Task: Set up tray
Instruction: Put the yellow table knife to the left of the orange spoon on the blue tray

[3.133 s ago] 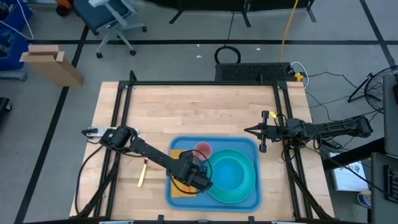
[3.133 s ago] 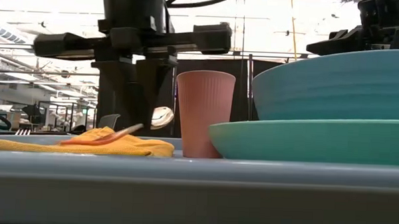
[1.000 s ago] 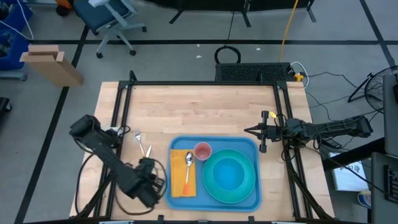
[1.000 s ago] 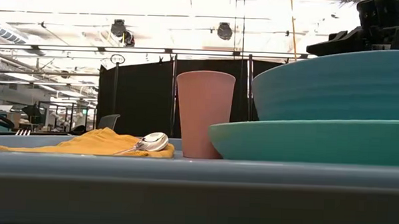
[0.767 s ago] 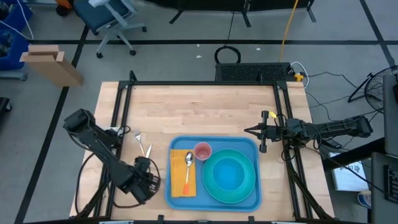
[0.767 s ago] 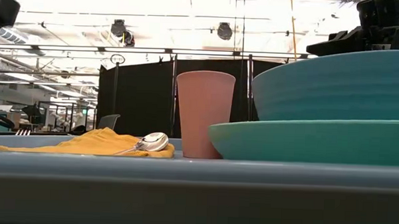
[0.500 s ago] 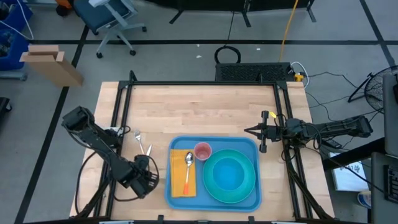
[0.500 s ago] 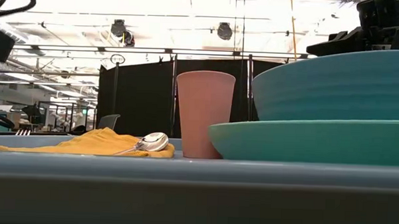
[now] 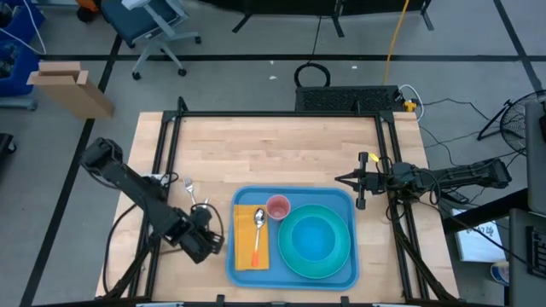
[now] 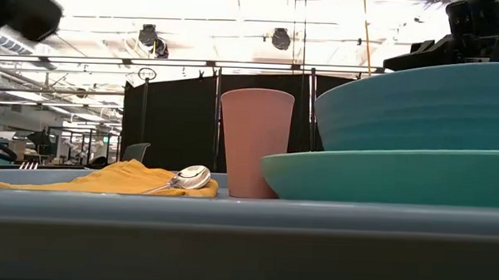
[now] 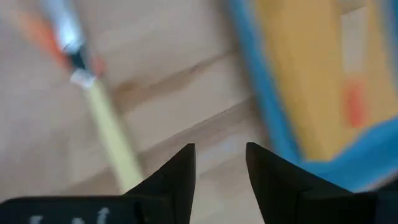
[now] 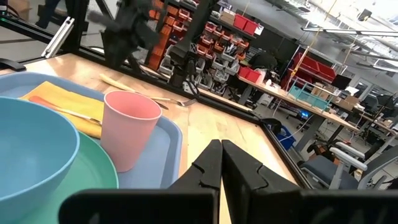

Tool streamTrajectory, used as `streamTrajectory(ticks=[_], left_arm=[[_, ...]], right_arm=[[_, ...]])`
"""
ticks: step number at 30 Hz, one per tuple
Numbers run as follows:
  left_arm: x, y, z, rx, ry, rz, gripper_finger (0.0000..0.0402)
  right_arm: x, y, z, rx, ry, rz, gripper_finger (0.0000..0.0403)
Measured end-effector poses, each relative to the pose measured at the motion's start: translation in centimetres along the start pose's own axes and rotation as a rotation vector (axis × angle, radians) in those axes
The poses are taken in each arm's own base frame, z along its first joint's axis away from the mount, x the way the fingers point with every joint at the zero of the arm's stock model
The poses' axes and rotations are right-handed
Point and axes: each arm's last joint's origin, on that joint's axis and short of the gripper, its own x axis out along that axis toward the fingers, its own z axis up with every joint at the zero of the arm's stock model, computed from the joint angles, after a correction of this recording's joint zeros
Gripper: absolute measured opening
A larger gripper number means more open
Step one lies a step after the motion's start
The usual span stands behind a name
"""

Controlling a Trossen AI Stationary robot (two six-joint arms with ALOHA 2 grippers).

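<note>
Now your left end effector [image 9: 207, 241] hangs over the wooden worktop [image 9: 264, 153], just beside the left edge of the big flat blue plastic tray [image 9: 341, 278]. A moment ago it was over the tray, right at the orange cloth napkin [image 9: 245, 235]. It has pulled back and then swung in a little again. Its fingers are partly open and they hold nothing.

Look at what it left behind. The shiny metal spoon [image 9: 258, 223] with the orange handle now lies on the napkin, inside the tray. So that step looks done.

The tray sits at the near middle of the worktop. On it you also have the small pink plastic cup [image 9: 277, 206] and the round turquoise plate [image 9: 345, 251] with the blue-green bowl [image 9: 314, 238] on top.

Two things are not on the tray yet. The silver metal fork [image 9: 189, 188] and a knife with a pale yellow handle [image 11: 106, 127] lie on the wood, near your left end effector. Your wrist camera looks right at the knife, so I think that is your next pick.

Your right end effector [image 9: 339, 179] waits at the right side of the worktop, just past the tray's far right corner. Its fingers are closed tight and empty.
</note>
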Motion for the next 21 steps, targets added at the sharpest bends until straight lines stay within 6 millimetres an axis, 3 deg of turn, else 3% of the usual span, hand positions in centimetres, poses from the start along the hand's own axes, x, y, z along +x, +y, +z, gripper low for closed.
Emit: streamTrajectory(ticks=[3, 6, 8, 16, 21], left_arm=[[-1.7, -1.2, 0.7, 0.089, -0.059, -0.078, 0.0102], [-2.9, -2.1, 1.5, 0.167, -0.087, -0.121, 0.0028], [-3.6, -2.7, 1.9, 0.24, -0.097, -0.142, 0.0012], [-4.1, -3.4, 2.7, 0.502, -0.143, -0.153, 0.0008], [-4.3, -4.3, 3.1, 0.671, -0.247, -0.207, 0.0075]], right_arm=[[0.0, 0.0, 0.0, 0.001, 0.0, 0.0, 0.0], [0.0, 0.0, 0.0, 0.003, -0.001, 0.0, 0.0], [0.0, 0.0, 0.0, 0.004, 0.0, 0.0, 0.0], [0.0, 0.0, 0.0, 0.004, 0.001, 0.0, 0.0], [0.0, 0.0, 0.0, 0.004, 0.005, 0.002, 0.0]])
